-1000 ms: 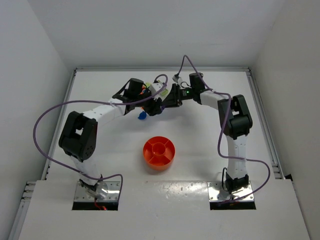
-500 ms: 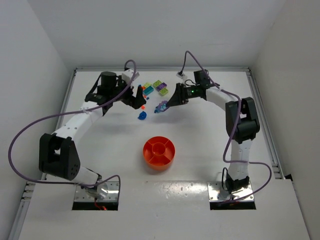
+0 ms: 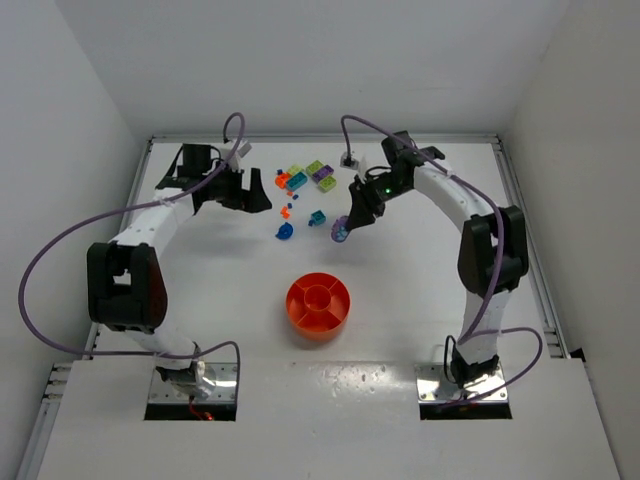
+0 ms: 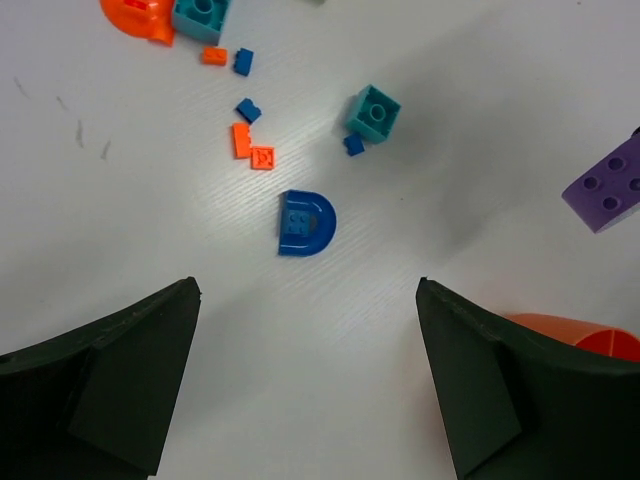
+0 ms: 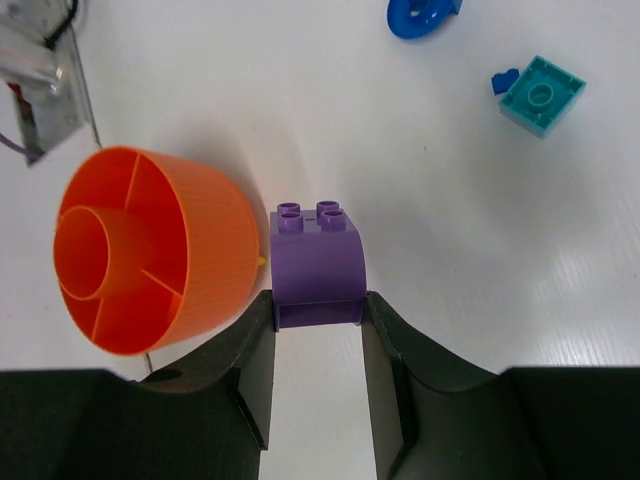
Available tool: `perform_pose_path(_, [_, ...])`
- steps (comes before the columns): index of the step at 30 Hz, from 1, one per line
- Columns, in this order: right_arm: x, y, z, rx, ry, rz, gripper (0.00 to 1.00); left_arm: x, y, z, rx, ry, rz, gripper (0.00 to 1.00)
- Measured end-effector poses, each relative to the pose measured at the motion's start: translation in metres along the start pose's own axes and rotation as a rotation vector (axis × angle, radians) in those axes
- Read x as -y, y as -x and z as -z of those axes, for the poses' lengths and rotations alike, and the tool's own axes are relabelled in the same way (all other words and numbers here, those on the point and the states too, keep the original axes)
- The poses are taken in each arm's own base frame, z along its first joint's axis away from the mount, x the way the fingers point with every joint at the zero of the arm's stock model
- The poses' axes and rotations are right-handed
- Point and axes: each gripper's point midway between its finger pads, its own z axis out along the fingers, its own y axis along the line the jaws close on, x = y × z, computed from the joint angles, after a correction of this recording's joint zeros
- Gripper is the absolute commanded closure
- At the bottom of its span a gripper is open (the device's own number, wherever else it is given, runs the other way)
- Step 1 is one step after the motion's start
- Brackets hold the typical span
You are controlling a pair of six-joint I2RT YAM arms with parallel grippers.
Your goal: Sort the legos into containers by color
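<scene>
at the centre of the right wrist view, the right gripper [image 5: 318, 312] is clamping a purple brick [image 5: 318, 258] by its lower sides, with the studs pointing toward the top of the frame. the brick is hanging clear of the table, just beside the wall of the orange tray [image 5: 215, 250], which is sitting at the left of that frame; its middle cup and wedge sections are looking empty as far as they show. from above, the brick is sitting near the middle of the frame, up and to the right of the tray and not yet over it.

the left gripper [image 4: 308, 292] is gaping wide with nothing between its fingers. it is hovering over a blue arch piece [image 4: 305, 222] and a teal brick [image 4: 374, 112], with tiny orange and blue bits [image 4: 241, 140] lying toward the upper left of its view.

the danger is likely lying in the drop. the brick is looking broad against a single wedge, so letting go off-centre could be leaving it perched on a divider or bouncing out. coming in low could also be knocking the light tray aside.
</scene>
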Motion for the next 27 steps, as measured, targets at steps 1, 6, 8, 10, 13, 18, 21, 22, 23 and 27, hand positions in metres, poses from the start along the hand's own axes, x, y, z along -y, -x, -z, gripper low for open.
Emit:
perform_pose_path(1, [-0.003,-0.001,0.001,-0.015,-0.007,0.018,1.0,0.001,-0.002,-0.001,-0.006,-0.023,0.011,0.05])
perform_pose_path(6, [-0.027,0.005,0.001,-0.071,-0.039,0.138,1.0,0.002,-0.006,0.0,-0.011,-0.086,0.021,0.07])
perform_pose_path(8, [-0.043,0.009,-0.002,-0.092,-0.038,0.198,1.0,0.004,-0.007,-0.001,-0.012,-0.104,0.016,0.08])
perform_pose_path(10, [-0.055,0.011,-0.004,-0.111,-0.035,0.241,1.0,0.005,-0.009,-0.002,-0.016,-0.118,0.017,0.1])
perform_pose_path(13, [-0.071,0.008,-0.011,-0.16,-0.025,0.284,1.0,0.004,-0.013,-0.006,-0.028,-0.129,0.026,0.12])
perform_pose_path(18, [-0.079,-0.001,-0.017,-0.218,-0.027,0.324,1.0,0.004,-0.014,-0.007,-0.031,-0.133,0.022,0.12])
perform_pose_path(21, [-0.085,-0.009,-0.021,-0.251,-0.03,0.351,1.0,0.004,-0.014,-0.007,-0.03,-0.134,0.007,0.12])
perform_pose_path(22, [-0.089,-0.011,-0.023,-0.261,-0.028,0.365,1.0,0.004,-0.014,-0.007,-0.03,-0.134,0.006,0.12])
perform_pose_path(23, [-0.091,-0.012,-0.025,-0.269,-0.027,0.377,1.0,0.004,-0.014,-0.007,-0.03,-0.134,0.004,0.12])
perform_pose_path(27, [-0.099,-0.012,-0.033,-0.293,-0.027,0.431,1.0,0.003,-0.016,-0.009,-0.036,-0.136,0.007,0.12])
